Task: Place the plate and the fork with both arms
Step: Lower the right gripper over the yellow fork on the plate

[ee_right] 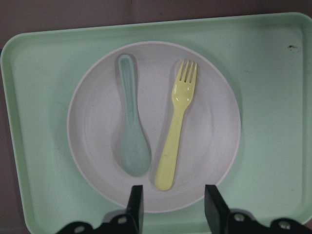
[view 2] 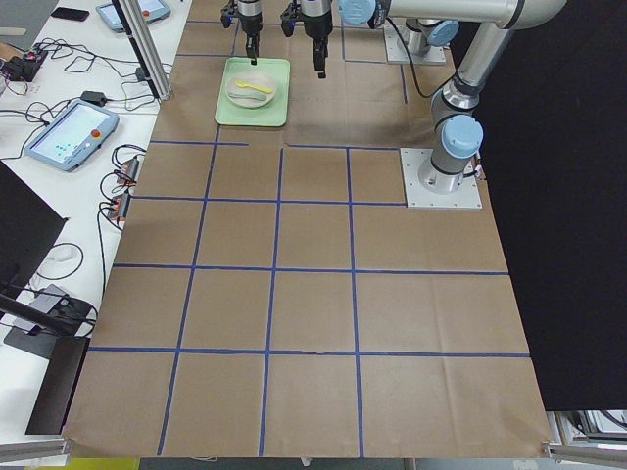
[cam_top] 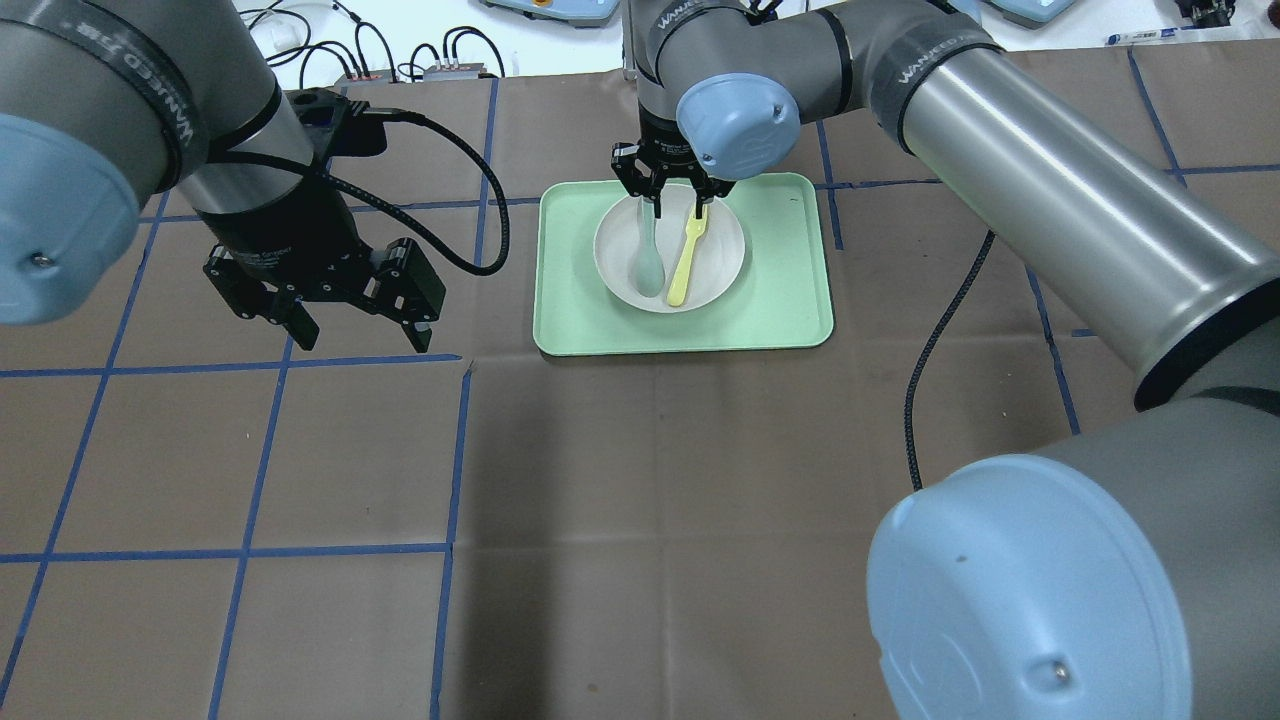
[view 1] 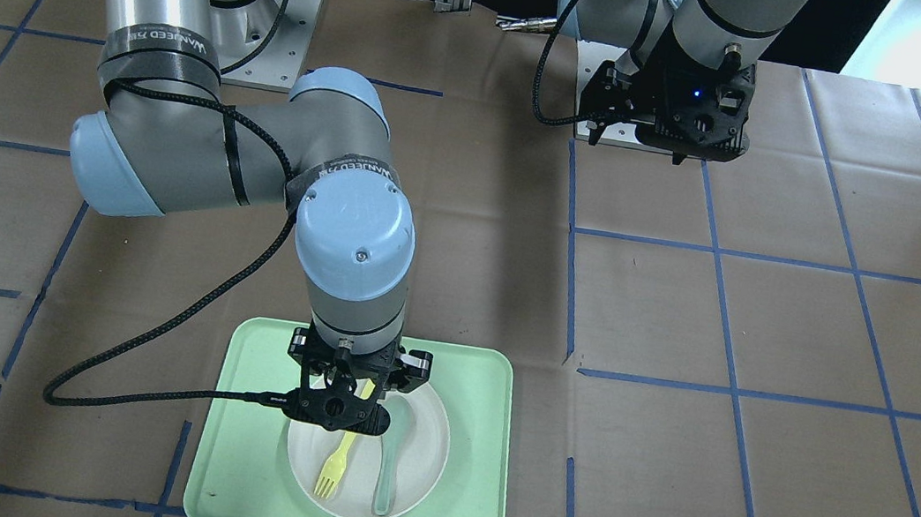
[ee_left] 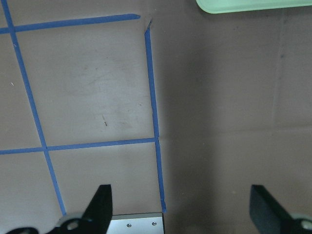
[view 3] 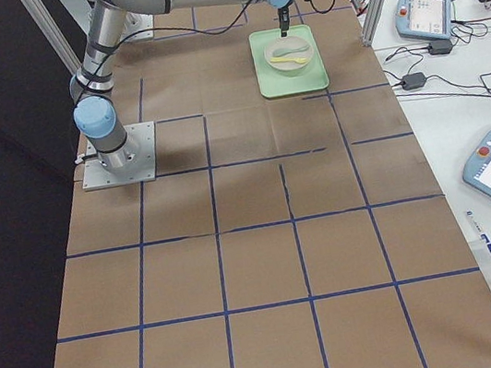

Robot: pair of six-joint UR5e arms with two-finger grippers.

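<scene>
Hanging over the bare brown bench [cam_top: 600, 500] on the left, the left arm [cam_top: 120, 110] wears a black band lettered WANEED. The left gripper [cam_top: 362, 338] has its fingers spread wide with nothing between them. To its right sits the light-green tray [cam_top: 780, 300], with the off-white plate [cam_top: 720, 250] about centred on it. On the plate lie a grey-green spoon [cam_top: 650, 262] and, just right of it and not touching, the pale-yellow fork [cam_top: 686, 262]. Both run near to far. The fork's tines point to the far side, leaning slightly right. The right gripper [cam_top: 676, 205] hovers above the plate's near part, fingers parted and gripping nothing, with the fork's handle end below the gap. The right arm [cam_top: 1050, 220], reaching in from the right, carries the same WANEED lettering.
</scene>
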